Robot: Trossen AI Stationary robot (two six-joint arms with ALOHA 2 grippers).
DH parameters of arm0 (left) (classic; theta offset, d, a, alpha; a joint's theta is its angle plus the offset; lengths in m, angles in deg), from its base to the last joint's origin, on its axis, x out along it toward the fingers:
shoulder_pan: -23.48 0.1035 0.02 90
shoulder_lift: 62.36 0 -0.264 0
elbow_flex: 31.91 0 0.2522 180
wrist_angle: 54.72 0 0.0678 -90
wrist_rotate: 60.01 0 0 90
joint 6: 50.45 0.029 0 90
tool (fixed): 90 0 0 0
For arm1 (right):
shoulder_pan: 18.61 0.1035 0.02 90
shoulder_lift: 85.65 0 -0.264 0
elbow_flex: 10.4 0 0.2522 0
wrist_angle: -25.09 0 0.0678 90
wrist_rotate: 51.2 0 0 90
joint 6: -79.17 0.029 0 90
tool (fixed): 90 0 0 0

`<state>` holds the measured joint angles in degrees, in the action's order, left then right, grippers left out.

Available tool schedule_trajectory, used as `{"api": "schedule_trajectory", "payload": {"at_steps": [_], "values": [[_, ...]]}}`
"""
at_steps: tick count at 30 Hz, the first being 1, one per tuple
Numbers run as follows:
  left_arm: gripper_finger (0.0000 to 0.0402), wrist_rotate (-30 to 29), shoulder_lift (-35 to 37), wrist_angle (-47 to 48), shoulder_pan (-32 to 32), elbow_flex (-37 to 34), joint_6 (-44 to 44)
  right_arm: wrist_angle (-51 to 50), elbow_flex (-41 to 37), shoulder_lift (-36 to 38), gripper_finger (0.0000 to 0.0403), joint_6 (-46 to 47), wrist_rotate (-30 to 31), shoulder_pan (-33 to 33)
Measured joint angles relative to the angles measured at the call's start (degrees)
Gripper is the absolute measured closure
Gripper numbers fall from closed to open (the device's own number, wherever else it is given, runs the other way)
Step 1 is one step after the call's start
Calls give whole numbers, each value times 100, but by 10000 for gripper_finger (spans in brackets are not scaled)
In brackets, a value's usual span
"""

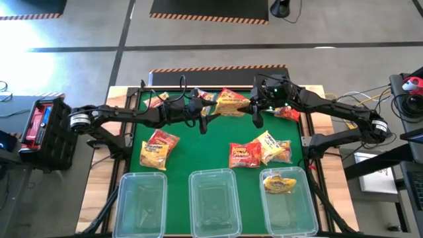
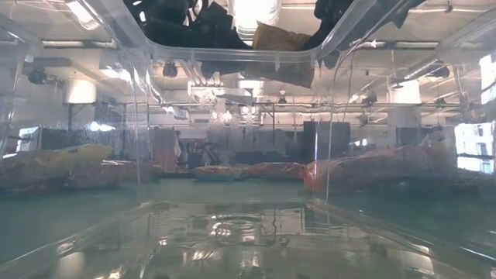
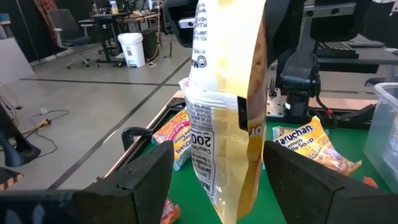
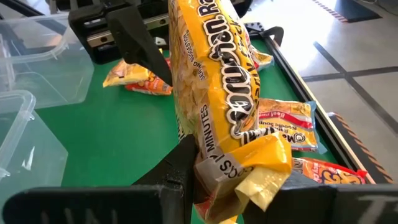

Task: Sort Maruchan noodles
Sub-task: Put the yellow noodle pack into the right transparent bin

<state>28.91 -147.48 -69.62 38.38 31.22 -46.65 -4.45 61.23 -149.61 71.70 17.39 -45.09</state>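
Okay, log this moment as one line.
right gripper: shut on yellow packet, raised mid-table | left gripper: open around it | right bin: one packet inside

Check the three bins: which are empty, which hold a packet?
Left bin and middle bin: empty, nothing but clear plastic shows in the high view. Right bin: holds one yellow packet.

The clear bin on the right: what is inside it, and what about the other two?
The right bin holds one yellow Maruchan packet. The middle bin and left bin show no packets. Whether anything lies under the yellow packet cannot be seen.
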Motion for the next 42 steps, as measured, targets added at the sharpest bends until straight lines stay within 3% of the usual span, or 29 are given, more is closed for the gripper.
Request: {"api": "schedule_trajectory", "payload": {"at_steps": [10,17,31,35,42], "values": [[170,32,-63,-28,0,0,-157,23,0,0,326,-4,-145,0],[170,465,-540,-262,0,157,-653,110,0,4,326,-1,-153,0],[172,476,-612,-577,0,157,-447,-115,0,4,326,139,-153,0],[195,476,-612,-588,10,157,-411,-115,0,4,326,141,-153,0],[269,527,-612,-586,17,157,-407,-127,0,4,326,148,-151,0]]}}
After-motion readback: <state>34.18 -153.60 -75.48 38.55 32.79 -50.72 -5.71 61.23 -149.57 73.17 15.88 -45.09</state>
